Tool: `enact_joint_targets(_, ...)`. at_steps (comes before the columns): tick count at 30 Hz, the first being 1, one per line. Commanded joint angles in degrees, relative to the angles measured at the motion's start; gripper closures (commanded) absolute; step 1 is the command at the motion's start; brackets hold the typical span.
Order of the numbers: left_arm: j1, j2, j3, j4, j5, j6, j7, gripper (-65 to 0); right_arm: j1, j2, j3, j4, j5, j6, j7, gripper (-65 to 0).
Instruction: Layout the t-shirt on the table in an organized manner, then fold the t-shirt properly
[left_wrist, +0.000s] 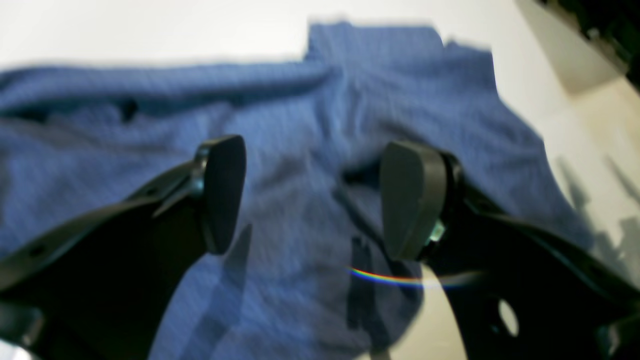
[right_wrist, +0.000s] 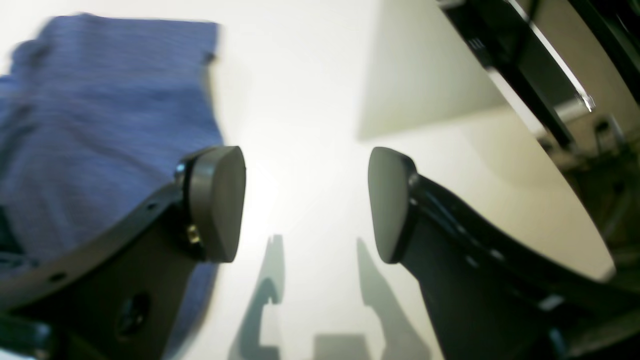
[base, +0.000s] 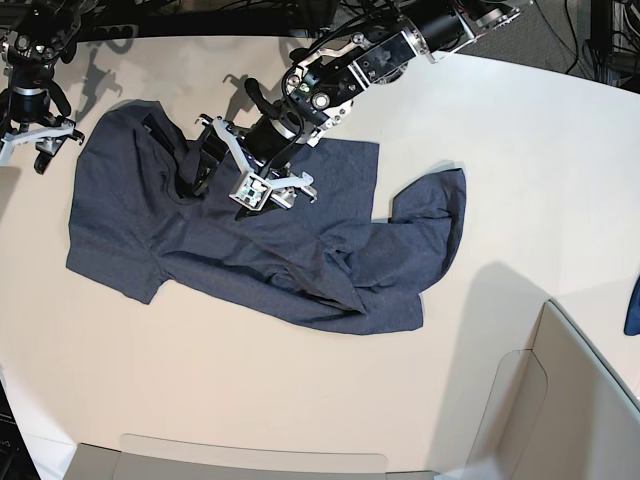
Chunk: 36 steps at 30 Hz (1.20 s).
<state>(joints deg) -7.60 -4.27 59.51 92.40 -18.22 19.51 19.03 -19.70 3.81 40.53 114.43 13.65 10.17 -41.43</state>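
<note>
Dark navy-grey cloth, the t-shirt (base: 250, 240), lies spread but rumpled on the off-white tabletop (base: 520, 160), in the left and middle part of the base view. One short sleeve points toward the lower left corner of the shirt. The far right part of the shirt is folded back over itself and makes a thick, wrinkled lump. A dark band of the neck opening shows near the upper left of the cloth.

In the base view the left gripper (base: 255, 180) hangs over the upper middle of the shirt, at the end of an arm that reaches in from the top of the picture. In the left wrist view its jaws stand wide apart above the blue-looking fabric, and nothing is between them; the tips are well above the cloth and do not touch it.

The right gripper (base: 35, 135) is at the far left of the base view, over bare tabletop just beside the left edge of the shirt. In the right wrist view its jaws are also apart and hold nothing, with the shirt edge beside one finger (right_wrist: 217, 202).

A grey-beige box wall (base: 560, 400) stands at the lower right, well apart from the shirt.
</note>
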Motion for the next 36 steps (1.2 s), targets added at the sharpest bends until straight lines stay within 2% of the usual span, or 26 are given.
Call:
enact_joint_targets(1,-0.4,0.7,-0.1,1.1,0.6,-0.2,-1.8,-40.3,0.1,0.7,0.7,0.8,0.3,0.2,1.6,-38.3)
enact_joint_targets(6,1.0,1.1,0.1,1.1,0.4,-0.2,-1.8,-40.3,-0.2,0.4,1.1,-0.7,0.0,0.2,-0.5,-38.3)
enact_joint_targets(12,0.6,1.1,4.9,-0.9,0.7,-0.2,-1.8,-40.3,0.2,0.4,0.7,-2.6,0.3,0.3,-5.7,-38.3)
enact_joint_targets(15,0.6,1.2,5.8,-2.5,0.7,-0.2,-2.1,-40.3,0.5,-1.0,0.7,-2.4,0.4,0.4,-8.0,-38.3)
enact_joint_targets(18,0.8,1.2,5.8,-2.5,0.7,-0.2,-2.2,-40.3,0.5,-2.5,0.7,-2.4,0.4,3.9,-8.4,-38.3)
enact_joint_targets(25,0.8,0.9,5.8,-2.4,0.7,-0.2,-2.0,-40.3,3.3,-5.1,0.3,-2.5,0.5,8.4,-8.5,-38.3)
enact_joint_targets(28,0.9,0.9,5.8,-2.4,0.7,-0.2,-2.0,-40.3,4.7,-6.1,1.5,-2.6,4.6,9.7,-8.5,-38.3)
enact_joint_targets(34,0.9,0.8,5.8,-2.4,0.7,-0.2,-1.9,-40.3,5.2,-6.1,6.6,-9.2,20.7,9.8,-8.6,-38.3)
enact_joint_targets(36,0.9,0.7,5.8,-2.4,0.7,-0.2,-1.9,-40.3,5.2,-5.9,9.1,-12.1,24.2,9.6,-8.6,-38.3)
